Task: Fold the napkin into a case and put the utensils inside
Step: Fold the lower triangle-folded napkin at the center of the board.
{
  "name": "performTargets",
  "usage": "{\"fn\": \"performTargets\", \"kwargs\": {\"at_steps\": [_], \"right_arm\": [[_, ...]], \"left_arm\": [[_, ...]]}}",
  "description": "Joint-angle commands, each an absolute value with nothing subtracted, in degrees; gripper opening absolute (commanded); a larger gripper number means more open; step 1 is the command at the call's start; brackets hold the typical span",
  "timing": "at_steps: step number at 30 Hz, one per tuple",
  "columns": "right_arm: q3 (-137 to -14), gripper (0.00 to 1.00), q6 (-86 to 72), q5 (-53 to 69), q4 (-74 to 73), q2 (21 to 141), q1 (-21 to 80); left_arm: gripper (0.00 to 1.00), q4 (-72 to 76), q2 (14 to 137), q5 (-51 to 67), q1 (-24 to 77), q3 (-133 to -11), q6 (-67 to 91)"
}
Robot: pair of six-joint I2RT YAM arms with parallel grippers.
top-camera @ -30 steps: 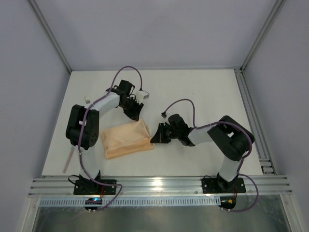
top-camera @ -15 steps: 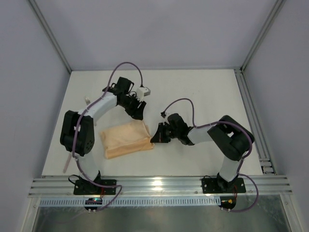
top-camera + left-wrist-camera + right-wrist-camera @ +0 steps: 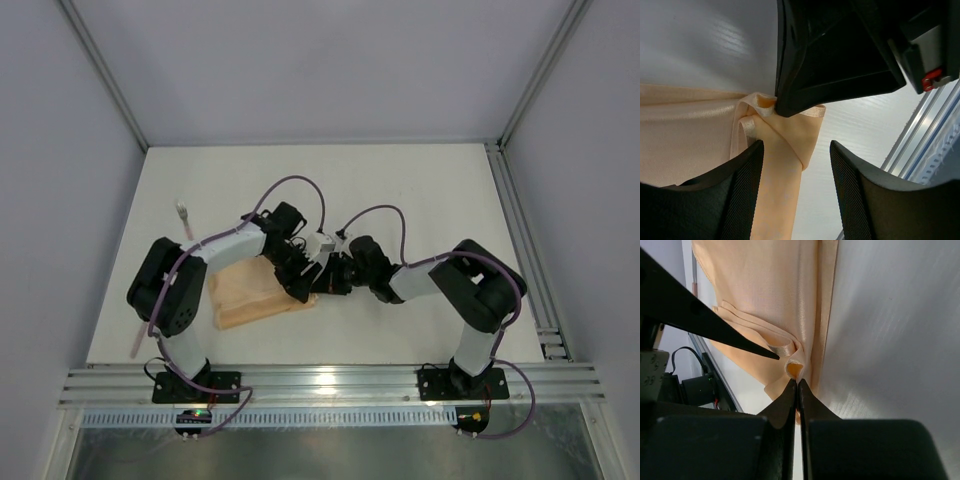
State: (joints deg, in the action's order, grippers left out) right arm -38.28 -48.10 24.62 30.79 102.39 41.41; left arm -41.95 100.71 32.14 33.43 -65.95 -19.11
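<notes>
— What's on the white table [image 3: 420,190]?
— A folded peach-orange cloth napkin [image 3: 245,295], lying toward the near-left part, well in from the left edge.
— And the arms?
— Both meet at the cloth's right end. The left gripper [image 3: 795,150] has its jaws apart, straddling the folded corner without clamping it. The right gripper [image 3: 796,385] has its fingers pressed together, pinching that bunched corner at the tips.
— The cutlery?
— Apart from the cloth. A pale pink stick utensil [image 3: 137,335] lies along the left edge near the near-left corner. A small whitish utensil [image 3: 184,213] sits farther back, close to the same edge. I cannot tell what kind either is.
</notes>
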Motion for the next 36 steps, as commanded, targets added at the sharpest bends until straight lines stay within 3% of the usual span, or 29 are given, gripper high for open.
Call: {"fn": "performTargets", "kwargs": {"at_steps": [1, 12, 15, 18, 21, 30, 36], "right_arm": [[-37.3, 0.03, -50.1, 24.4, 36.4, 102.1, 41.6], [-36.8, 0.03, -52.6, 25.6, 39.9, 104.5, 41.7], [-36.7, 0.03, -52.5, 24.9, 39.4, 104.3, 41.7], [-36.6, 0.03, -52.2, 24.4, 38.8, 104.2, 41.6], [-36.5, 0.03, -52.2, 24.6, 39.1, 104.3, 41.7], [-36.4, 0.03, -51.9, 25.3, 40.0, 104.8, 41.7], [-35.6, 0.03, -51.7, 25.0, 39.7, 104.1, 41.7]], "left_arm": [[0.58, -38.1, 100.5, 29.5, 34.3, -65.3, -17.7], [0.56, -34.6, 101.3, 27.3, 35.2, -62.3, -18.2], [0.49, -34.2, 101.8, 27.9, 35.2, -62.3, -18.2], [0.35, -33.3, 101.7, 28.1, 35.2, -61.6, -17.6], [0.32, -33.0, 101.6, 27.8, 35.2, -61.2, -17.3], [0.36, -32.3, 101.7, 28.0, 35.2, -61.8, -16.6], [0.45, -32.3, 99.9, 25.1, 34.7, -62.9, -16.2]]}}
